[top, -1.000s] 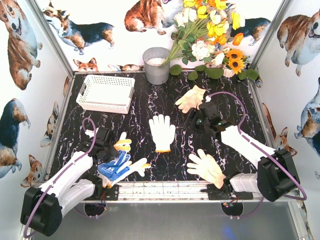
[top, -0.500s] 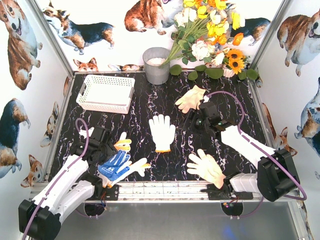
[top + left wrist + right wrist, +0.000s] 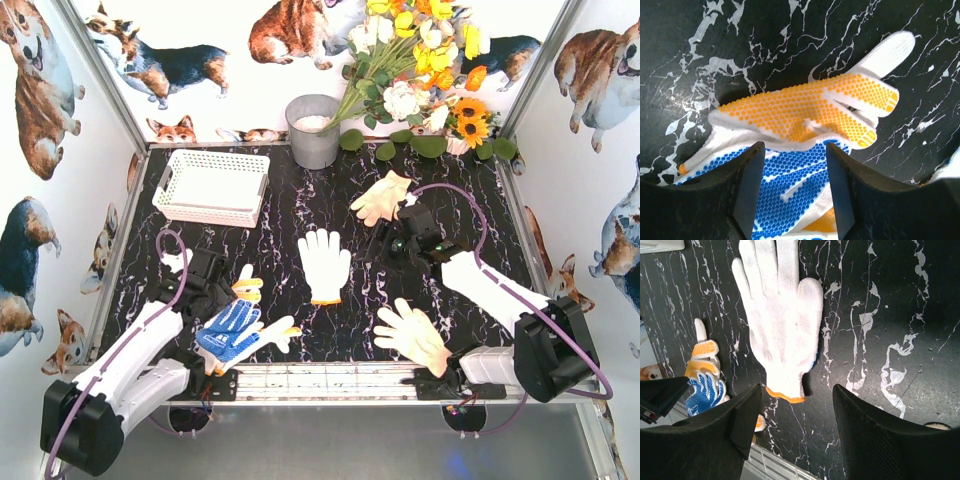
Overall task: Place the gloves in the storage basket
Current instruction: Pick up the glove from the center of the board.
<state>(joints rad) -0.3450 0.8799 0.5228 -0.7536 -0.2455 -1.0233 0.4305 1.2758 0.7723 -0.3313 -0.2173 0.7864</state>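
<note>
Near edge, left side: a small pile of gloves, blue-dotted glove (image 3: 228, 335) with an orange-dotted glove (image 3: 810, 112) sticking out from under its far edge; more white fingers with yellow tips stick out on the pile's right, so two gloves for sure, exact pile count unclear. Left end effector (image 3: 795, 150) sits right over this pile, jaws apart, both dotted gloves showing between them, nothing clamped. Near edge, right side: one cream glove (image 3: 412, 335) flat on the worktop (image 3: 300, 200), fingers spread toward the left, cuff by the right arm's base. Middle: one white glove (image 3: 325, 262) with an orange cuff, fingers pointing away. Right end effector (image 3: 385, 243) is just right of it, jaws apart, holding nothing. Just beyond it: one peach-tan glove (image 3: 382, 197). Far left: one storage basket (image 3: 205, 212), white lattice, well apart from every glove. Behind: one grey bucket (image 3: 313, 130) and a bunch of flowers (image 3: 420, 70) at the back wall.
</note>
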